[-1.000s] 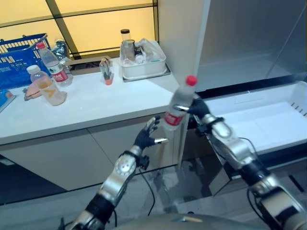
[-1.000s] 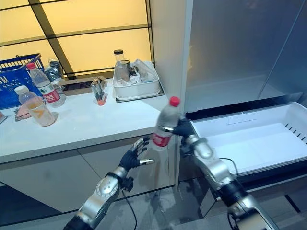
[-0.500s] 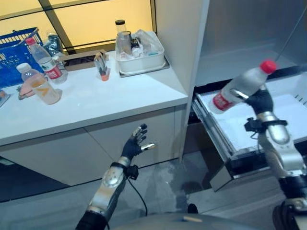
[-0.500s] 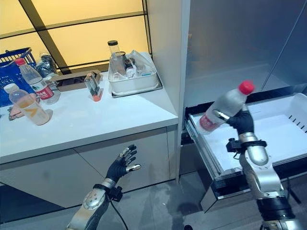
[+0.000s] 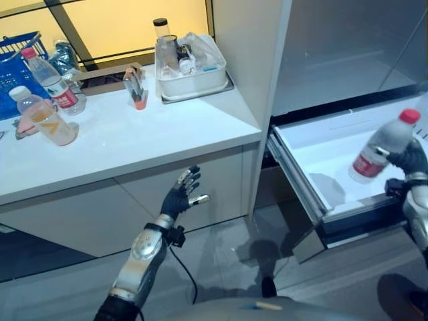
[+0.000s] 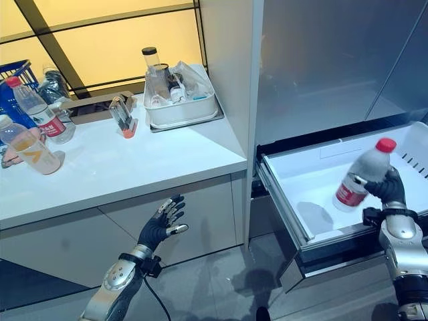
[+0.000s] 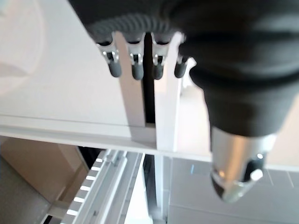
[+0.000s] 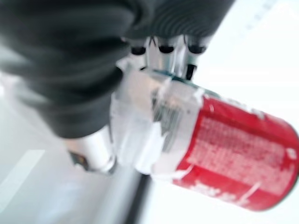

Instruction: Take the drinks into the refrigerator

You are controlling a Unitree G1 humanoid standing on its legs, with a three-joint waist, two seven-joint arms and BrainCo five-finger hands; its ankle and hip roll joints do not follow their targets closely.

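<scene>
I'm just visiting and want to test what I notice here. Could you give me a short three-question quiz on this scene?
1. True or false: the right hand grips the red-capped bottle above the open white drawer.
2. The left hand is: A) holding a bottle, B) open and holding nothing, C) resting on the counter.
3. Fill in: two more bottles stand on the counter beside a blue ____.

Key: 1 true; 2 B; 3 basket.

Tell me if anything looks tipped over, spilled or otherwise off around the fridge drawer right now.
Nothing spilled or damaged. The water bottle is tilted, but the right hand grips it over the open white drawer. The two bottles on the counter stand upright. The left hand hangs open below the counter's edge.
</scene>
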